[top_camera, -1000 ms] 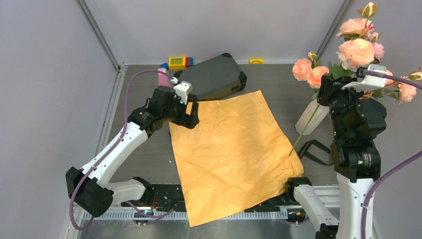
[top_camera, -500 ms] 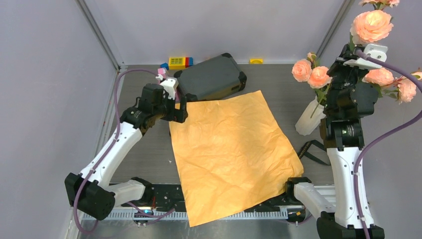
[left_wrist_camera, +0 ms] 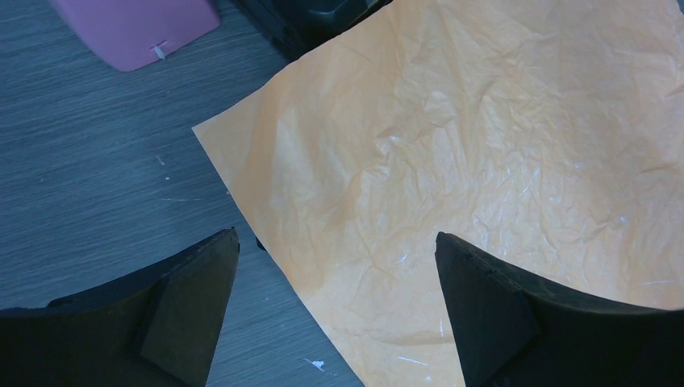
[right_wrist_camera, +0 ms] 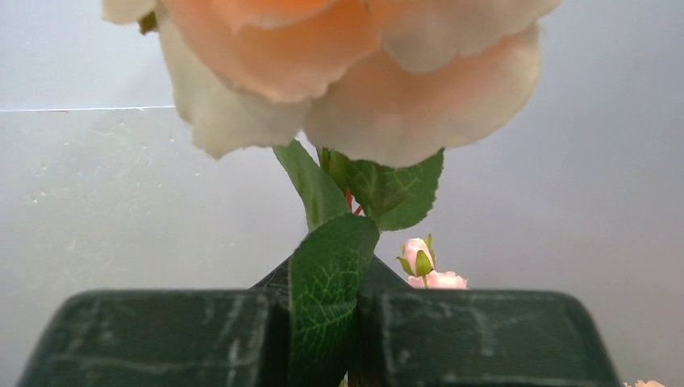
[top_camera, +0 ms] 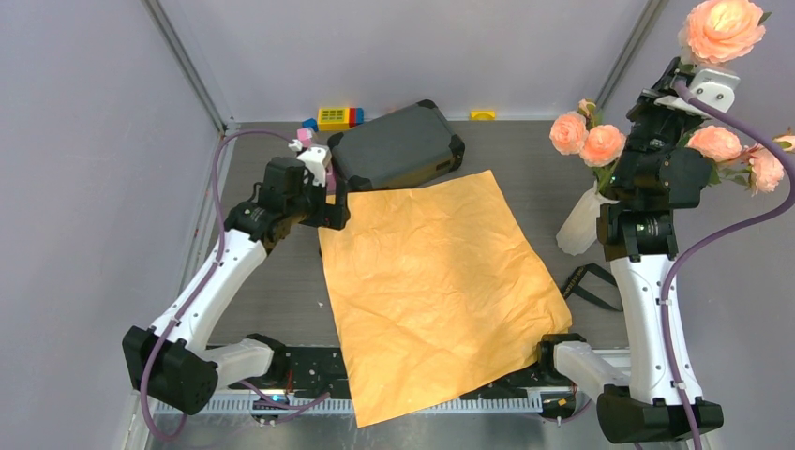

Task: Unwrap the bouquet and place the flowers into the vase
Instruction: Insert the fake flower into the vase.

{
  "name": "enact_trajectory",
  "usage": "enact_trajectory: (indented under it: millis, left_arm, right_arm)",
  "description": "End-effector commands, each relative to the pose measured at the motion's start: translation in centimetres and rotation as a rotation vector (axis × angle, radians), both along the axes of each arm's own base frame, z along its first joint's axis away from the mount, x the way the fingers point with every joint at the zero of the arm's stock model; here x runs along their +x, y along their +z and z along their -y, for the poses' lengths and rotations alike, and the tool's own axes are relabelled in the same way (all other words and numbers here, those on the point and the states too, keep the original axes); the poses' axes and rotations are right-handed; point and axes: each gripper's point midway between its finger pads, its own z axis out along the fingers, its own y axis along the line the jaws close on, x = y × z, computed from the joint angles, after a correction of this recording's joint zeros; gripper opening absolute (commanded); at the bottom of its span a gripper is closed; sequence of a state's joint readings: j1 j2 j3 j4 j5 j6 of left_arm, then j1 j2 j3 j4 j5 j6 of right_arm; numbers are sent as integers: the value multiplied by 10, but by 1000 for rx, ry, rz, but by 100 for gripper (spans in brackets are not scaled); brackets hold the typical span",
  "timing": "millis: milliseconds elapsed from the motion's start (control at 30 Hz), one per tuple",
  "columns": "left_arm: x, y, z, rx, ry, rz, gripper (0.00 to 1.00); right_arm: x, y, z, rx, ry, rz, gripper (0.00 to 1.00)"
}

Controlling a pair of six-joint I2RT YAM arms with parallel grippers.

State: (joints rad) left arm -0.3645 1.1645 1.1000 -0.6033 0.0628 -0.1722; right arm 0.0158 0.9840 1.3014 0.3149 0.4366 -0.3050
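Note:
The bouquet's orange paper lies spread flat mid-table, and it also fills the left wrist view as the paper. My left gripper hovers open over its far-left corner, the left gripper empty. My right gripper is raised high at the right. In its wrist view the right gripper is shut on a green leaf and stem of the flowers, under a peach rose. That rose tops the arm. The white vase leans below, with two pink roses above its mouth.
A black case lies behind the paper, with coloured blocks, a yellow block and a pink object near it. The black ribbon lies in front of the vase. The paper overhangs the near edge by the arm bases.
My right gripper has risen with its flower, and the long stem that hung beside the vase no longer shows there. My left gripper has drawn left, off the paper's corner.

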Motion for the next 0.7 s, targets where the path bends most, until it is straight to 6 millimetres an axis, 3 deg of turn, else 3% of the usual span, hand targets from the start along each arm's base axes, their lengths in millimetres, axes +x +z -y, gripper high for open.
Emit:
enact_trajectory:
  millis: [0, 133, 467, 667]
  left_arm:
    - [6, 10, -13, 3, 60, 58, 95]
    - [8, 17, -25, 4, 109, 93, 97]
    - [7, 23, -29, -4, 127, 112, 98]
    - [7, 24, -30, -3, 133, 116, 98]
  right_arm:
    - [-18, 35, 7, 13, -40, 114, 0]
    - [-23, 42, 8, 13, -41, 132, 0]
    - [-33, 42, 15, 6, -82, 127, 0]
    - [-23, 16, 19, 10, -109, 88, 0]
